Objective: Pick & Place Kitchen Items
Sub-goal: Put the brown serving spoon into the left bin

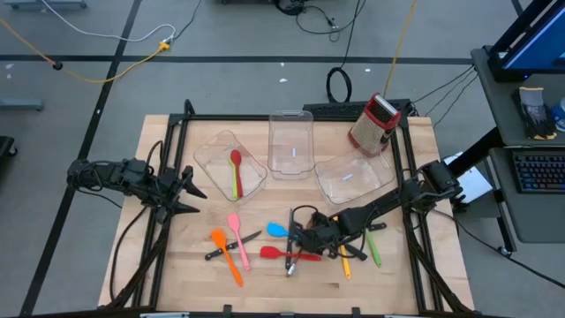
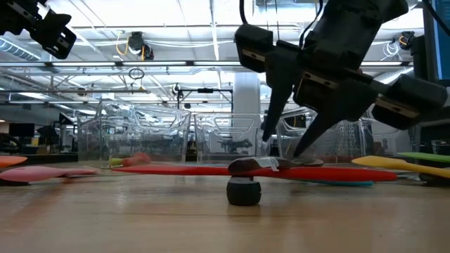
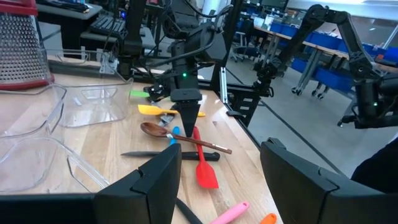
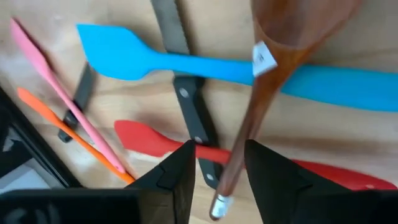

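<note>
Brown wooden spoon [image 4: 261, 106] lies across the red spatula [image 4: 155, 140], its handle between the right hand's [image 4: 217, 165] fingers, which straddle it without yet clenching.

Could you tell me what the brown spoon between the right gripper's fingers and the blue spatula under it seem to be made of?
Brown spoon: apparently varnished wood, with a glossy brown sheen and a metal-looking handle tip. Blue spatula: probably silicone or soft plastic, uniformly coloured and matte.

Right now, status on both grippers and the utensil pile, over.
Right gripper down over the pile, fingers straddling brown spoon handle, not yet clamped. Left gripper open, idle at table's left. Spoon lies across red spatula and black-handled knife.
</note>
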